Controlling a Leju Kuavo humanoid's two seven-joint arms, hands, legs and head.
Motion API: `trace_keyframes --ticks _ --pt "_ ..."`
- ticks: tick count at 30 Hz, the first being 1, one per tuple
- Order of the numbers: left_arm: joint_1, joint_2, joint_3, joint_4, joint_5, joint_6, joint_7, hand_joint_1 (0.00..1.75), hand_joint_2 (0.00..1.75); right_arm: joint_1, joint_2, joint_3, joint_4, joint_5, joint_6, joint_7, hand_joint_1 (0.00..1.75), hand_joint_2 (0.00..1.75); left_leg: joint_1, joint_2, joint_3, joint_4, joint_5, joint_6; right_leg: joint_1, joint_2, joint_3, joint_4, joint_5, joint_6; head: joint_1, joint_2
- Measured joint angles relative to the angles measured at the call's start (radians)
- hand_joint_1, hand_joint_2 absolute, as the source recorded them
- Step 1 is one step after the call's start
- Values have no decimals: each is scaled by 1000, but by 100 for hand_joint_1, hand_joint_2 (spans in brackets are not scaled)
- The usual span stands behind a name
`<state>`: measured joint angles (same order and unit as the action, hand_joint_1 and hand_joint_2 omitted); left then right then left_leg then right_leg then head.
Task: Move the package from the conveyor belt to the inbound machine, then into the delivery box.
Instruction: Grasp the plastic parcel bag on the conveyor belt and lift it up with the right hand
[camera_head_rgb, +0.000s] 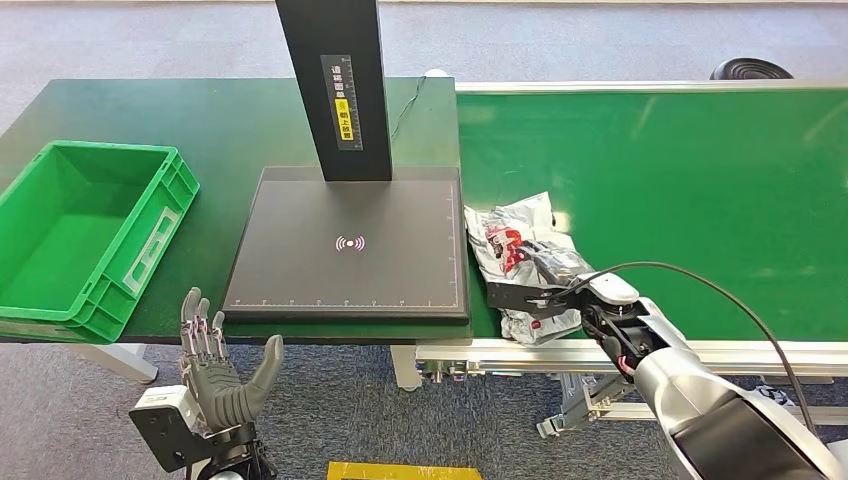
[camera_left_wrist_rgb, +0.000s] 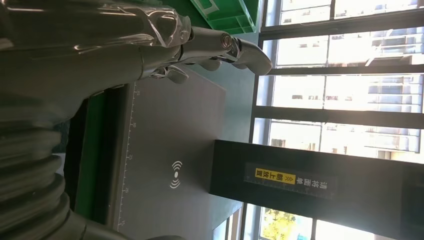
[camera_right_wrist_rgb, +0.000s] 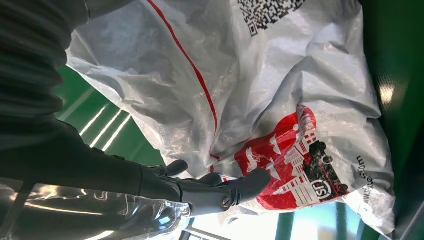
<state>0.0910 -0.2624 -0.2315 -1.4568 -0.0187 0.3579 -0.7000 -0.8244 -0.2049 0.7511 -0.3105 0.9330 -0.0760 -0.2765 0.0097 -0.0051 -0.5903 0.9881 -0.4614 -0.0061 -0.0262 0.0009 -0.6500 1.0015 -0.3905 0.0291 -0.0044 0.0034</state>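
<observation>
White crinkled package, long axis running near-to-far on belt, touched by right hand fingers.

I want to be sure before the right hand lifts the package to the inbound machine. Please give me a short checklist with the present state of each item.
1. Right hand is on the package: ok, fingers rest on the bag.
2. Grip is closed firmly: cannot tell.
3. Package lies at the conveyor belt edge beside the inbound machine: ok.
4. Machine plate is free of things: ok.
5. Left hand is open and off the plate: ok.
6. Delivery box has nothing inside: ok.
</observation>
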Motion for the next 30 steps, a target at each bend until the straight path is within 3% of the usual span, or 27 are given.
trace_keyframes --ticks 10,20,30 --pt "-15 -6 3 0 10 7 0 0 175 8 32 0 2 9 37 -4 0 175 0 0 0 0 0 0 0 0 0 0 0 0 0 0" --pt "-21 -11 4 1 11 -9 0 0 175 20 30 5 10 31 93 -17 0 175 0 0 0 0 0 0 0 0 0 0 0 0 0 0" --pt "-21 -16 5 7 8 -27 0 0 175 84 61 -1 14 -18 71 -17 0 175 0 0 1 0 0 0 0 0 0 0 0 0 0 0"
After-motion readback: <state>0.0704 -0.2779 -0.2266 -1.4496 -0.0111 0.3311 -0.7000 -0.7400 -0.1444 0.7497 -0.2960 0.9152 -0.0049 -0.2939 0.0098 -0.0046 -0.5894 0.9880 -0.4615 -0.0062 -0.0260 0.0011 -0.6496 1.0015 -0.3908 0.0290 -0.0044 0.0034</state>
